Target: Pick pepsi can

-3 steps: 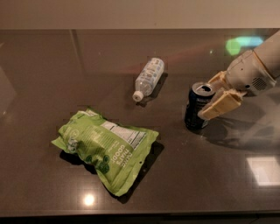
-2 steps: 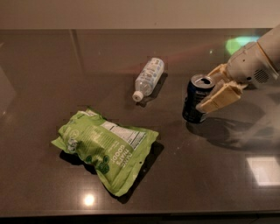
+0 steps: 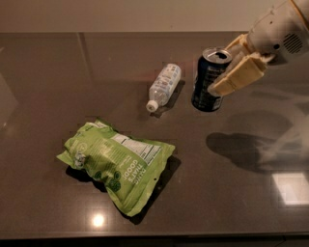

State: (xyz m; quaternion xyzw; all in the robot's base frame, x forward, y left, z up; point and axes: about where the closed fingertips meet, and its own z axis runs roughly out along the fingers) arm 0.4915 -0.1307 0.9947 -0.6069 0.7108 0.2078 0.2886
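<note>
Over the right of the tabletop point(image 3: 48, 72), the gripper point(image 3: 223, 70) is clamped around the pepsi can point(image 3: 205, 82), holding it tilted off the surface; a clear bottle point(image 3: 165, 87) and a green bag point(image 3: 116, 166) lie nearby.

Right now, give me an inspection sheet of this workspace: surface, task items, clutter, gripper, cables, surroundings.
Surface: dark glossy table, with glare spots near the front and right edges.
Job's things: pepsi can, near upright, right of centre, silver top showing; its shadow falls well apart from it, so it seems clear of the table.
Clutter: clear plastic bottle on its side left of the can, white cap toward the camera; green snack bag lying flat at front left.
Gripper: gripper at upper right, fingers closed on the can's sides.
Cables: nothing seen.
Surroundings: pale wall behind the table.
</note>
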